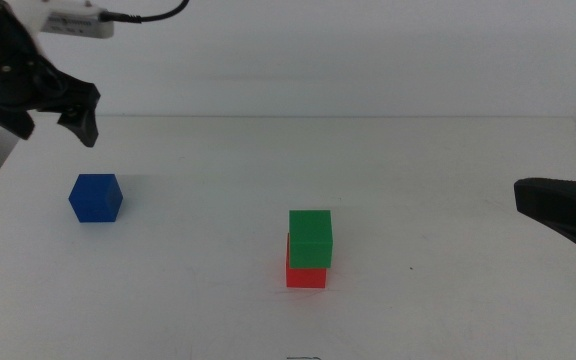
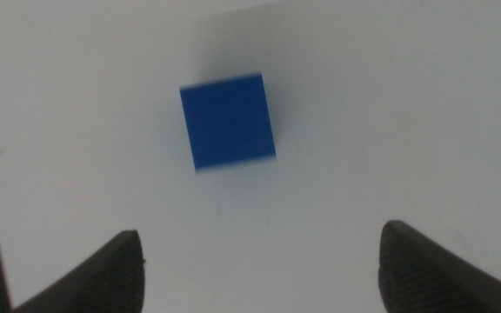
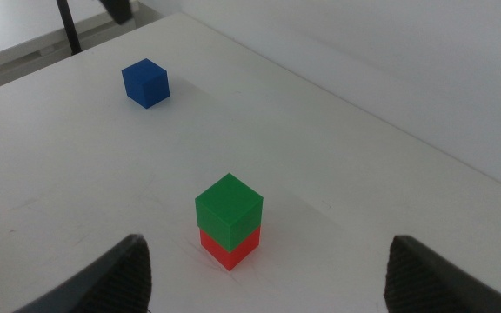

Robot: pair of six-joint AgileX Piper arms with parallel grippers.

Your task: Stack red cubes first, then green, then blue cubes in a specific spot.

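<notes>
- The green cube [image 1: 311, 238] sits on the red cube [image 1: 305, 276], lower centre of the middle view.
- The blue cube [image 1: 95, 197] stands alone at left, nothing blocking it.
- The left gripper [image 1: 60, 112] hovers upper left, jaws spread.
- The right gripper [image 1: 558, 205] waits at the right edge, jaws spread.

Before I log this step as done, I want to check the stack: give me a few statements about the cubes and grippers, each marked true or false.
1. The green cube sits on top of the red cube. True.
2. The blue cube is already on the stack. False: it rests alone on the table, apart from the stack and to its left in the middle view.
3. The left gripper is open with nothing between its jaws. True: it hovers above the blue cube.
4. The right gripper is shut on the green cube. False: it is open and clear of the stack.
5. The red cube lies on its own beside the green one. False: it is under it.
</notes>
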